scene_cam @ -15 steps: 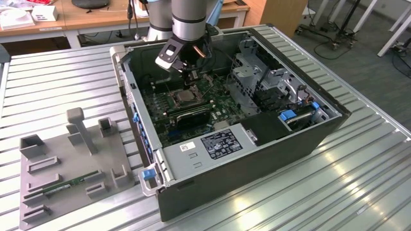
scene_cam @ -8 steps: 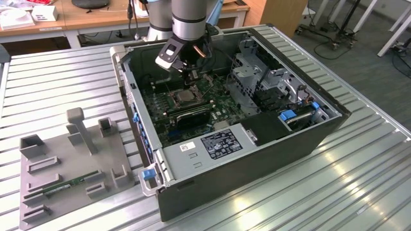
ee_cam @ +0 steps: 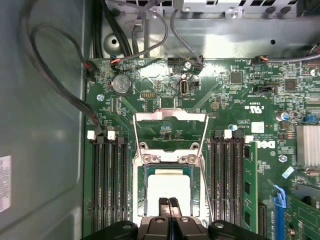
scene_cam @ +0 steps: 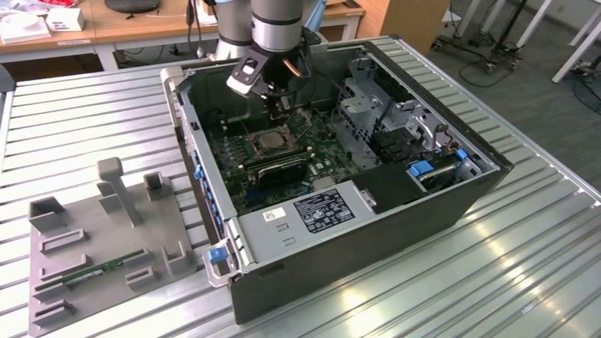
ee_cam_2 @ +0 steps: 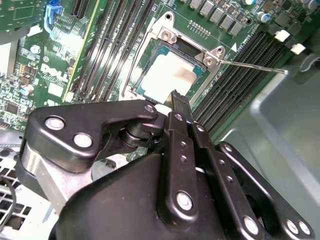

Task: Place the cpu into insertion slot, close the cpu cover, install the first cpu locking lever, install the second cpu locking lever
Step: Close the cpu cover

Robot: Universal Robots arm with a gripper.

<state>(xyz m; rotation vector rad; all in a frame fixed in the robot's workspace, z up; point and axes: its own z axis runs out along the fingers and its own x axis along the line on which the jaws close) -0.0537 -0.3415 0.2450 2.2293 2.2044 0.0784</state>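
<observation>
The cpu [ee_cam: 167,184] [ee_cam_2: 170,75] lies flat in the insertion slot [scene_cam: 267,145], its pale face up, inside the open computer case [scene_cam: 451,186]. The cpu cover [ee_cam: 170,116] is swung open and stands up at the slot's hinge end. The board shows through its cut-out. A thin wire locking lever [ee_cam_2: 255,66] [ee_cam: 205,185] sticks out free beside the slot. My gripper [ee_cam: 169,202] [ee_cam_2: 176,96] [scene_cam: 275,107] hangs just above the cpu's near edge. Its fingers are shut together with nothing between them.
Rows of black memory slots [ee_cam: 107,185] [ee_cam: 232,180] flank the socket. Loose cables [ee_cam: 60,85] run along the case wall. A drive cage [scene_cam: 376,105] and power supply [scene_cam: 314,211] crowd the case. A grey fixture [scene_cam: 94,246] sits on the table at the exterior view's left.
</observation>
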